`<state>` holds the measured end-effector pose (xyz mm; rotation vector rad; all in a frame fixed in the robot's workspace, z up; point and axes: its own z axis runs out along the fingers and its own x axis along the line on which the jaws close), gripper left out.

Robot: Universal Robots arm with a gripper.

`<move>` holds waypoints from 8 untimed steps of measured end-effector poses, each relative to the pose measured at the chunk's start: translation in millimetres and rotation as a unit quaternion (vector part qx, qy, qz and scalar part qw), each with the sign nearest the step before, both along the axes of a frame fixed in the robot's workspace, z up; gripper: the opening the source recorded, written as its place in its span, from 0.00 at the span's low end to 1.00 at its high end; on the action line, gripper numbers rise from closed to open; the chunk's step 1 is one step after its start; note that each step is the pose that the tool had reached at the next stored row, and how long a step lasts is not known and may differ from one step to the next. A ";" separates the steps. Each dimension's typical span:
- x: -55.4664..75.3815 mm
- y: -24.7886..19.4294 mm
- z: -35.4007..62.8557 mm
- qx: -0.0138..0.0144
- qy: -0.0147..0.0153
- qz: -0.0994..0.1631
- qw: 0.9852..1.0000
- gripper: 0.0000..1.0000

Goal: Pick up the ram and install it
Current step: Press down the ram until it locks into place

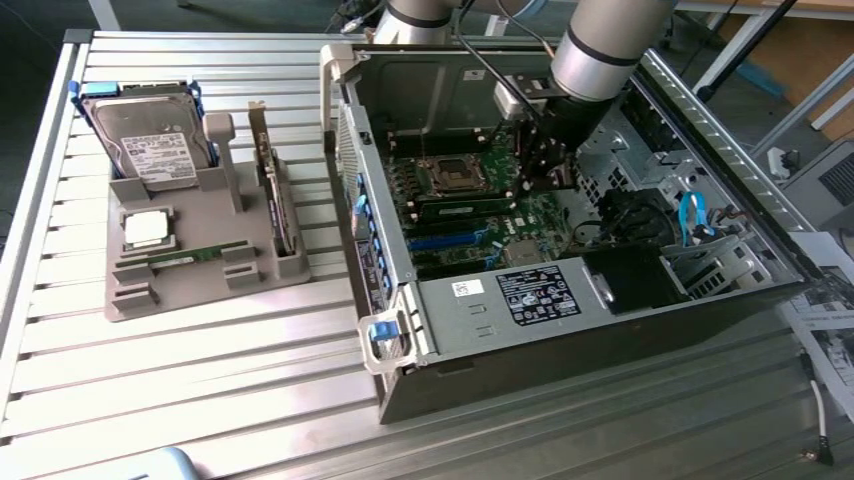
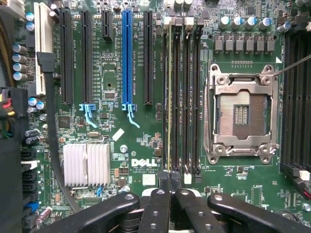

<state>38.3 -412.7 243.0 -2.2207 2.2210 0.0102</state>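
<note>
Right now my gripper (image 2: 170,194) is clenched, its black fingers (image 2: 158,206) pressed together directly over the ram (image 2: 168,107), a thin green stick seated on edge in the black memory slots (image 2: 182,97). Its long axis runs straight ahead from my fingertips. Just beyond sits the square silver CPU socket (image 2: 241,114), empty, on the green Dell motherboard (image 2: 112,58).

This is looking like a robotics lab or electronics workshop. An open computer case (image 1: 574,250) is lying on a slatted aluminium workbench (image 1: 200,380), exposing its motherboard (image 2: 121,145). At nine o'clock from it, a grey fixture tray (image 1: 200,270) is holding a hard drive (image 1: 154,145) and other loose components.
</note>
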 end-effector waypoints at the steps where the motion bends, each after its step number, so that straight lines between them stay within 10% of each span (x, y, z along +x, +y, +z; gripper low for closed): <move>1: 0.1 0.0 1.5 0.000 0.000 0.000 1.000 0.11; 8: 0.5 0.0 8.5 0.000 0.001 0.000 1.000 0.11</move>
